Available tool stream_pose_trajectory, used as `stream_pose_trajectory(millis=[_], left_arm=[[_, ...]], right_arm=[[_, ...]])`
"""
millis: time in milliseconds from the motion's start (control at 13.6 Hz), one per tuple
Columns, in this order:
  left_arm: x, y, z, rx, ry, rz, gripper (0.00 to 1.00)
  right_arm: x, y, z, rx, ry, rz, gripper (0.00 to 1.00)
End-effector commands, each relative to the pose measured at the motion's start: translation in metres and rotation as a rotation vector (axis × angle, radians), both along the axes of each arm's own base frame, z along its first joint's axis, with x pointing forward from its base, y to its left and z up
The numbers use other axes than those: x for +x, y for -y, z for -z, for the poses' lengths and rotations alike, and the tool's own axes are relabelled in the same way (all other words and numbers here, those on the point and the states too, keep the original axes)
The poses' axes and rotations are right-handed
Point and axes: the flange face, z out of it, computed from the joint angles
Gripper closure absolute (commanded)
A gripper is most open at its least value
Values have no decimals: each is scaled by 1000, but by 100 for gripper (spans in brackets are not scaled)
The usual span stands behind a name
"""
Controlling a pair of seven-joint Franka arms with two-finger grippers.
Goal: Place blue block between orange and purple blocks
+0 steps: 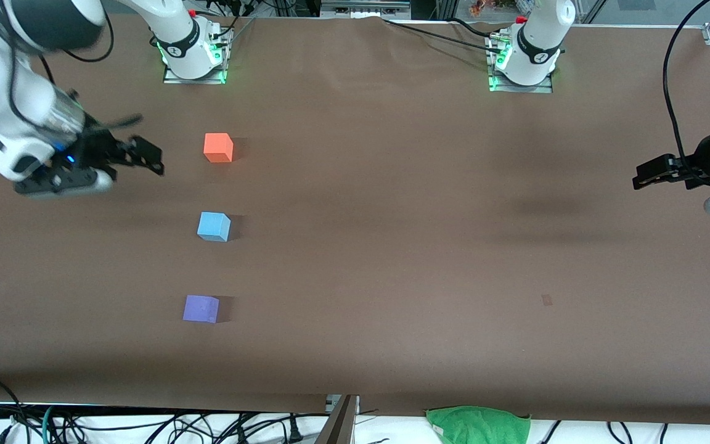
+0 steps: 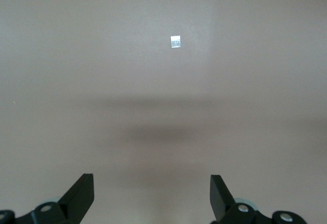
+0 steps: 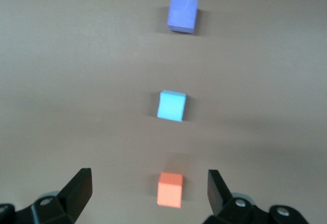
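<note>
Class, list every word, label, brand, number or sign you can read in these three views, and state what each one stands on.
No readable text in any view.
Round dark emblems on both arm bases: too small to read.
Small pale tag on the brown table, seen in the left wrist view: marks too blurred to read.
Orange block, blue block, purple block: plain faces, no markings.

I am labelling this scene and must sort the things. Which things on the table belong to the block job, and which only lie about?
Job: blue block, orange block, purple block, open right gripper beside the orange block.

Lying about: green cloth at the table's near edge; open left gripper, waiting.
</note>
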Motion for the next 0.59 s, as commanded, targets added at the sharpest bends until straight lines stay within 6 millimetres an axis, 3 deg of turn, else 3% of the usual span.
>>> stream_pose_trajectory(millis=[0, 516], left_arm=[[3, 2, -6, -12, 6, 8, 0], [3, 1, -5, -12, 5, 7, 0]], right_arm=[[-14, 4, -12, -39, 8, -2, 0], [-5, 26, -12, -78, 20, 10, 0]])
